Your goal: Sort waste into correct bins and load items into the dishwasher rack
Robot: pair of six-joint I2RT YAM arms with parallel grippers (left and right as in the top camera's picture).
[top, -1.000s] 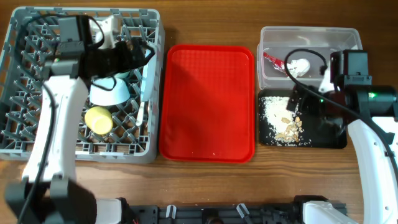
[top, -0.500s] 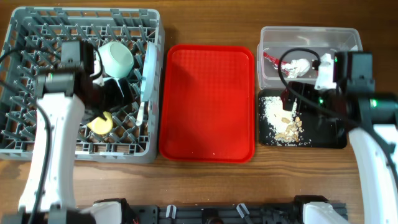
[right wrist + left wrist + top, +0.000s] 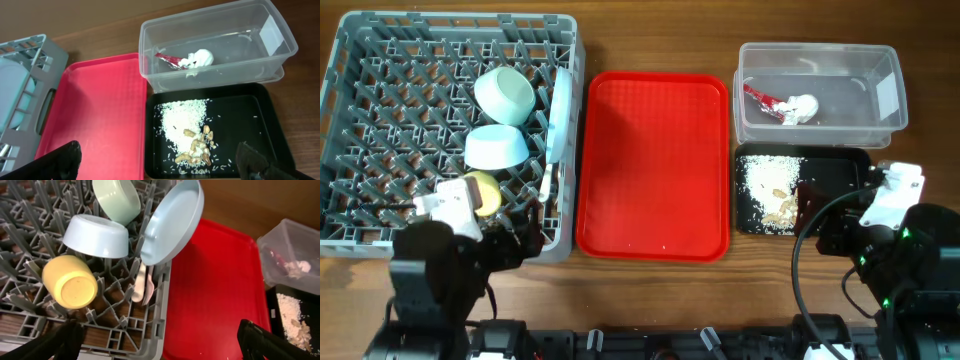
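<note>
The grey dishwasher rack (image 3: 380, 60) at the left holds a pale green bowl, a pale blue bowl, the white plate (image 3: 558, 115) on edge and the yellow cup (image 3: 480, 192). The left wrist view shows the fork and spoon (image 3: 142, 284) stuck between the pegs below the plate (image 3: 172, 222). The clear tub (image 3: 860, 110) holds the red wrapper (image 3: 761, 98) and the tissue ball (image 3: 801, 105). The black tray (image 3: 835, 175) holds the crumbs (image 3: 767, 190). My left gripper (image 3: 160, 335) is open and empty by the rack's front corner. My right gripper (image 3: 160, 160) is open and empty in front of the black tray.
The flat red serving tray (image 3: 653, 165) lies bare between the rack and the bins. Both arms sit at the table's front edge, the left (image 3: 440, 255) below the rack and the right (image 3: 900, 250) below the black tray.
Both arms have drawn back from over the rack and the bins to the front edge. The bowls, cup and bins are now uncovered.
</note>
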